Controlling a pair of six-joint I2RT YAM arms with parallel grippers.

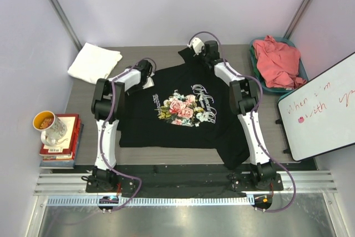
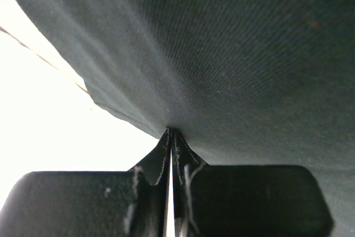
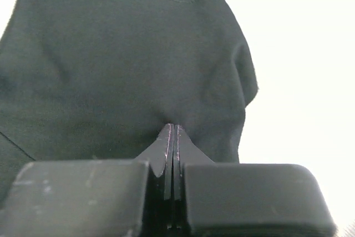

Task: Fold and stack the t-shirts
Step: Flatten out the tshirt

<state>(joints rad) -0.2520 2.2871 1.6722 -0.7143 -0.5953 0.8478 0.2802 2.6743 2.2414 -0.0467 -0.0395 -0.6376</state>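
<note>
The black t-shirt [image 1: 180,106] with its pink-rose print and white script lies spread face up on the table, its lower right part hanging towards the near edge. My left gripper [image 1: 148,77] is shut on the shirt's hem end; in the left wrist view the closed fingertips [image 2: 172,132] pinch dark cloth [image 2: 233,54]. My right gripper [image 1: 194,45] is shut on the shirt's far sleeve; in the right wrist view the closed tips [image 3: 173,127] pinch the cloth [image 3: 122,54]. A plain white t-shirt [image 1: 94,62] lies folded at the far left. A coral-pink t-shirt [image 1: 277,59] lies crumpled in a basket.
A teal basket [image 1: 302,73] stands at the far right corner. A whiteboard [image 1: 321,109] leans at the right edge. A mug [image 1: 51,126] sits on a stack of books [image 1: 58,151] at the left edge. Metal rails run along the near edge.
</note>
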